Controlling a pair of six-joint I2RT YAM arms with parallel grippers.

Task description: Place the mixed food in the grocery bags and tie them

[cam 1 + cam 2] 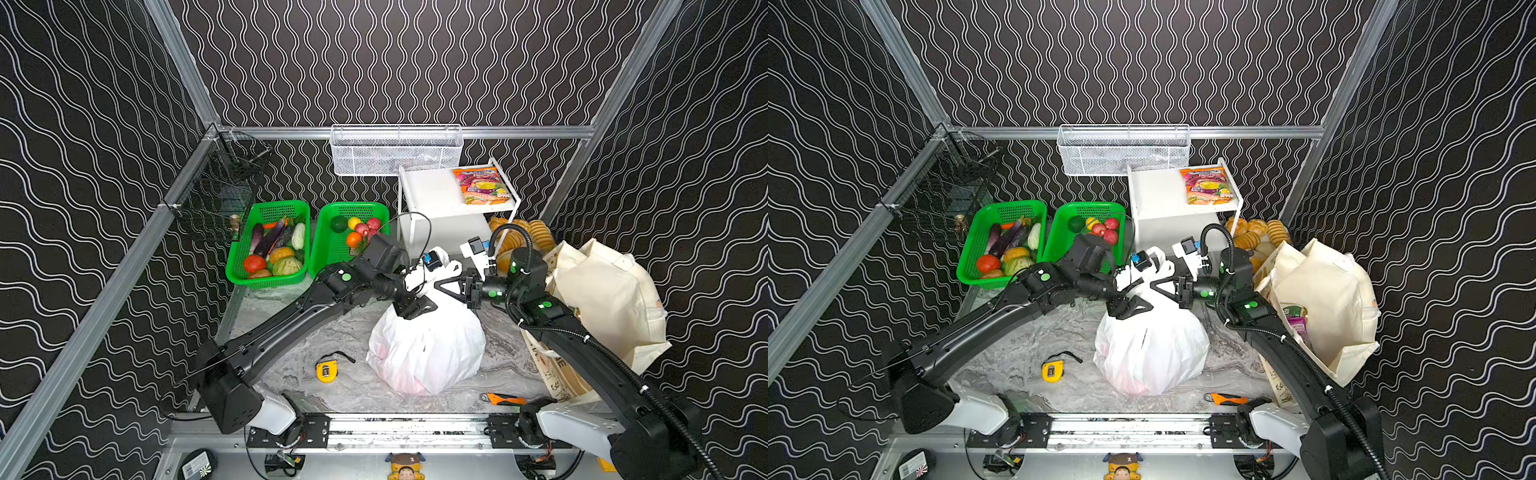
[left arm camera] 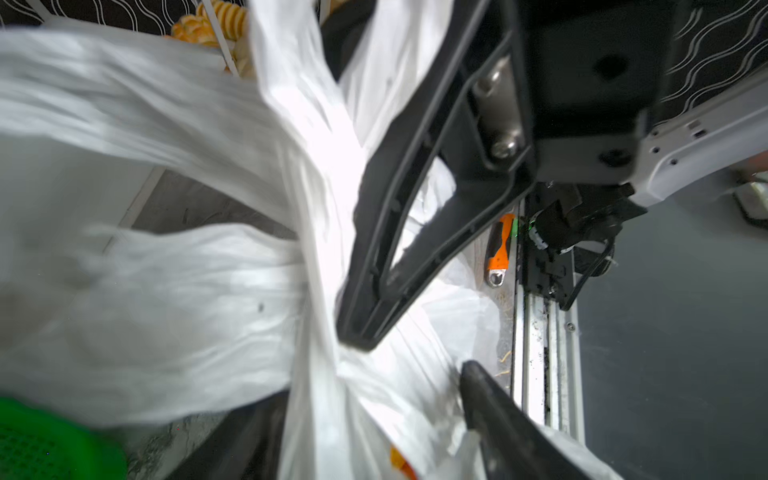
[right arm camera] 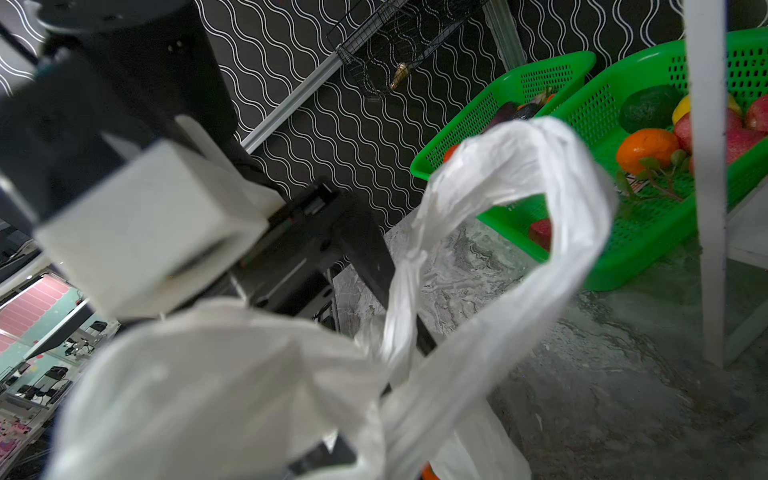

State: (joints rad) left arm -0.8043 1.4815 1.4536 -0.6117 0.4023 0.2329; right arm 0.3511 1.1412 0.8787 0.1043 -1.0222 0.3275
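White plastic, bulging with food, the grocery bag stands in the foreground, its long axis upright and its neck gathered at the far top. At that neck the left gripper straddles the twisted plastic with jaws apart, pinching nothing. Just beyond, to its right, the right gripper is clamped, apparently on handle plastic. Farther back a free handle loop rises between them, likely the left arm's to take.

Black walls, white wavy lines; aluminium frame; grey marble tabletop; white shelf at rear.
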